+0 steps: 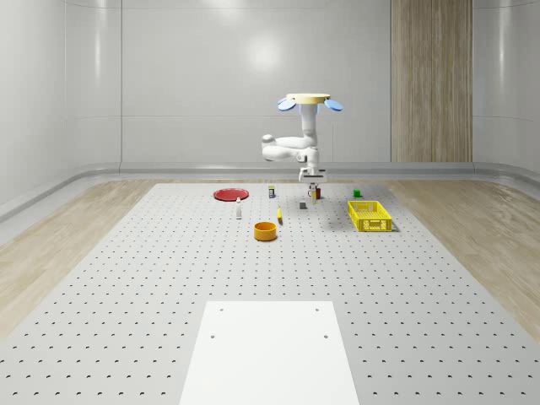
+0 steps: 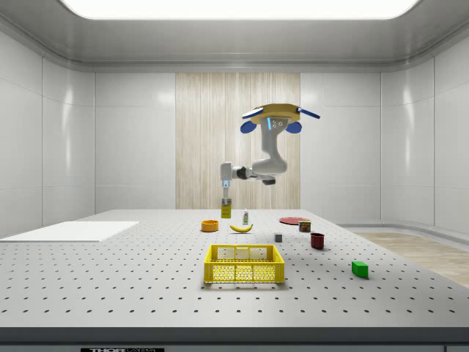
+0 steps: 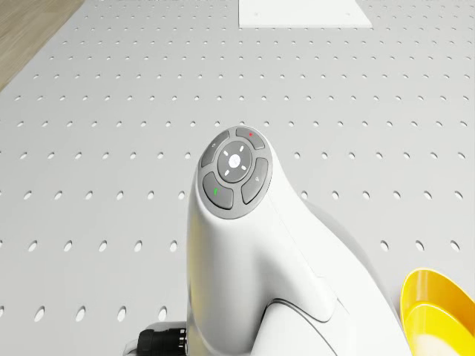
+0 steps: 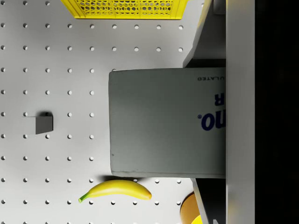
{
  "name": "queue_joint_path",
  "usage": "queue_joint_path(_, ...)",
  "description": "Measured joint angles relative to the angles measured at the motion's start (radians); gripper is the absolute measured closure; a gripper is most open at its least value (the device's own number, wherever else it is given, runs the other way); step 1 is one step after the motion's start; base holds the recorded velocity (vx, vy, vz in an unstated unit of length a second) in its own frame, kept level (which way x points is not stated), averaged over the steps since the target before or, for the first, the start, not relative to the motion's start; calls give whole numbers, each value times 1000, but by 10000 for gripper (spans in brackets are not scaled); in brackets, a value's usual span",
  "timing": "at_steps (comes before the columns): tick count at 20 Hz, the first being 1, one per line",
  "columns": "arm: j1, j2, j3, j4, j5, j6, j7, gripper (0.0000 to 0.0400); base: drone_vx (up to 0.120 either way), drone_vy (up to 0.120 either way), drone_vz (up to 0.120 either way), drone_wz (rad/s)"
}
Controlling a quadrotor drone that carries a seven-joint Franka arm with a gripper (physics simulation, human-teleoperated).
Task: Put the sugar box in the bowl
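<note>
With the sugar box [image 4: 166, 122] clamped in the gripper [image 2: 226, 196] above the table, right of and beyond the bowl [image 1: 265, 230], under the hovering drone [image 1: 305, 101], it could be released short and dropped beside the banana [image 4: 117, 190].

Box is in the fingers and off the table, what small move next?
Probably carry it sideways toward the bowl before lowering. The hovering drone holds the sugar box in its gripper above the table, beside the bowl rather than over it; the banana lies below.
</note>
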State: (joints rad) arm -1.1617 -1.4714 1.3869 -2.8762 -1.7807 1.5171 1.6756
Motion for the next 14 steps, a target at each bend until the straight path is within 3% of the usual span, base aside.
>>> queue_joint_path(14,-3,-17,3,1,7,16,4,232,120,-120,0,0)
